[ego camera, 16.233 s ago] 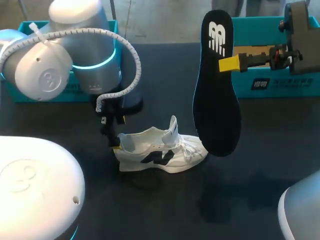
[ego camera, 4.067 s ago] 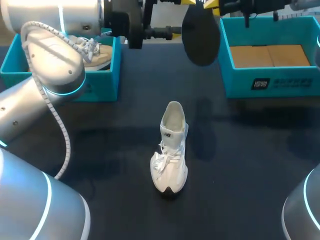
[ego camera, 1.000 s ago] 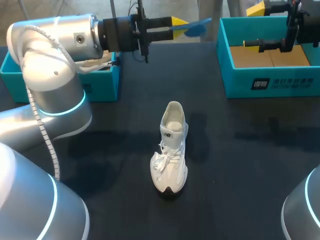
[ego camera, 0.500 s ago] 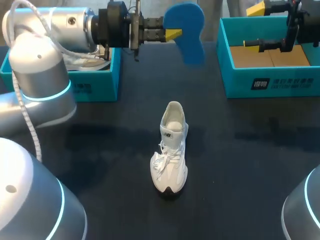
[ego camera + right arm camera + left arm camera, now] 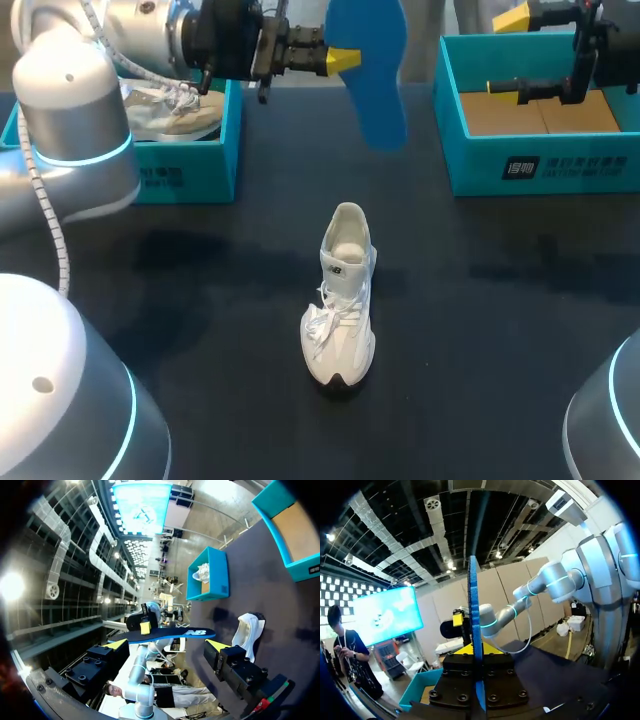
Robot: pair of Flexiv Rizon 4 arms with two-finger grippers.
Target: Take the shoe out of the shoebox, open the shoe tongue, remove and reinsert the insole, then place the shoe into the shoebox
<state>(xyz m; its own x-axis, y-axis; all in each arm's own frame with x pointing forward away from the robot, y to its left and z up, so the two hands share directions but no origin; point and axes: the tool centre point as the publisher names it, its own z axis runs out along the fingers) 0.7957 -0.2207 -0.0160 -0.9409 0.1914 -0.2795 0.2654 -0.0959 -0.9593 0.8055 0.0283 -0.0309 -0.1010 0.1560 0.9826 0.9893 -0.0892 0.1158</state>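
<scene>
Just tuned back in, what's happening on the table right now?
The left pincer is shut on the blue insole and holds it in the air above the far side of the table. The white shoe stands in the middle of the table with the insole not yet back in. The right pincer hangs open and empty over the right shoebox.

I find the head view evenly lit from above. The dark table (image 5: pixel 500 330) takes soft, diffuse shadows, one just beside the white shoe (image 5: pixel 340 330), which reads bright without washing out. The shell of my left arm (image 5: pixel 70 100) carries mild highlights. In the right wrist view a ceiling lamp (image 5: pixel 12 586) flares hard
</scene>
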